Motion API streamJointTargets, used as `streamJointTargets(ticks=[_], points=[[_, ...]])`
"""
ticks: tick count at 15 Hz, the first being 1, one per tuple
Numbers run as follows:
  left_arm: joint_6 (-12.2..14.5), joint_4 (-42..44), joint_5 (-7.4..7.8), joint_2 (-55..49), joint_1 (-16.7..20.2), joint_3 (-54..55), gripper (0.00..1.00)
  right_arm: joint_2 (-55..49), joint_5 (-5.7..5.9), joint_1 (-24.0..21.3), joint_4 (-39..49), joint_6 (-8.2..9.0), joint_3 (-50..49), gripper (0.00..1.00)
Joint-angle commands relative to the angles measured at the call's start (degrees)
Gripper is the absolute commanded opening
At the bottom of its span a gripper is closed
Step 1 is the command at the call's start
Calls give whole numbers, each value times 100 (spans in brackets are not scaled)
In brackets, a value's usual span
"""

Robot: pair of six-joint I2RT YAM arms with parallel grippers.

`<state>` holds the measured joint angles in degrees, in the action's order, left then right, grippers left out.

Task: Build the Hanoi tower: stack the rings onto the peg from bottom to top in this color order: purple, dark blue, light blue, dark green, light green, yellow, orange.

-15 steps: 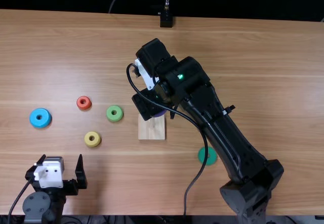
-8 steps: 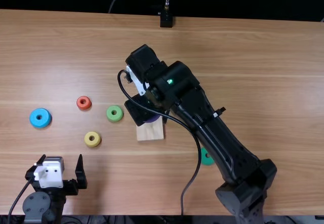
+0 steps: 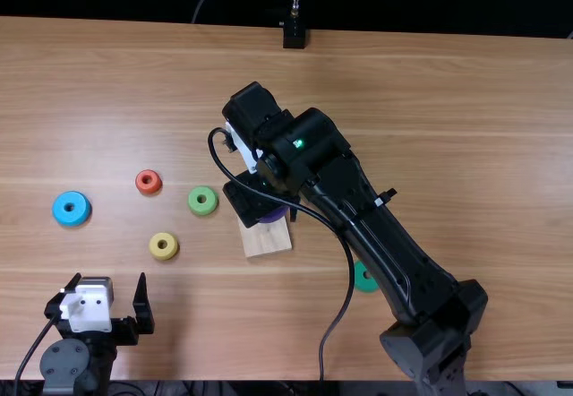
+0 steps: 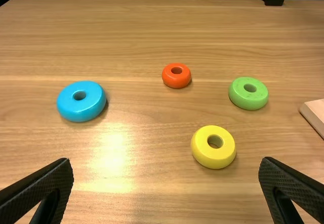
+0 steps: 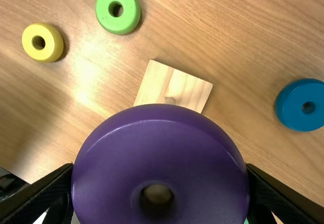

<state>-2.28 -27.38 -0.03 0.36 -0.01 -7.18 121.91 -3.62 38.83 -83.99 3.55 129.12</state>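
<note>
Clenched on opposite sides of the purple ring [image 5: 162, 153], the fingers of the right gripper [image 5: 159, 167] had just carried it a little left and nearer. The wooden base [image 3: 266, 239] had slid slightly nearer too and had turned askew, so the ring was probably bearing on the peg [image 5: 169, 101]; I could not tell whether hole and peg met. With the first ring yet to be seated, the base likely needed to settle before any release, as more push might have skewed it further.

The right arm [image 3: 385, 244] slanted from near right towards far left, its wrist bent over the base. The left gripper [image 4: 167, 165] waited at the near left, fingers spread and empty. Light blue [image 3: 72, 220], orange [image 3: 148, 190], light green [image 3: 202, 210] and yellow [image 3: 164, 253] rings lay left of the base, the dark green ring [image 3: 365, 276] nearer and right; the dark blue ring [image 5: 291, 112] lay apart.
</note>
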Motion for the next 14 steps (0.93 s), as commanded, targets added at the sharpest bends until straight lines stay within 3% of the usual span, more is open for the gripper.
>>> streamJointTargets(ticks=[1,4,5,6,7,10,14], points=[[7,-384,-39,-36,-8,656,100,44,-29,-24,-14,25,96,14],[7,-374,-39,-36,-8,665,100,44,-29,-24,-24,46,87,14],[7,-374,-39,-36,-8,665,100,44,-29,-33,-24,46,87,26],[7,-374,-39,-36,-8,665,100,44,-29,-33,-24,46,87,52],[7,-384,-39,-36,-8,665,100,44,-29,-33,-24,46,78,69],[7,-374,-39,-36,-8,665,100,52,-29,-33,-24,67,52,97],[7,-374,-39,-36,-8,665,100,52,14,-33,-3,56,78,100]])
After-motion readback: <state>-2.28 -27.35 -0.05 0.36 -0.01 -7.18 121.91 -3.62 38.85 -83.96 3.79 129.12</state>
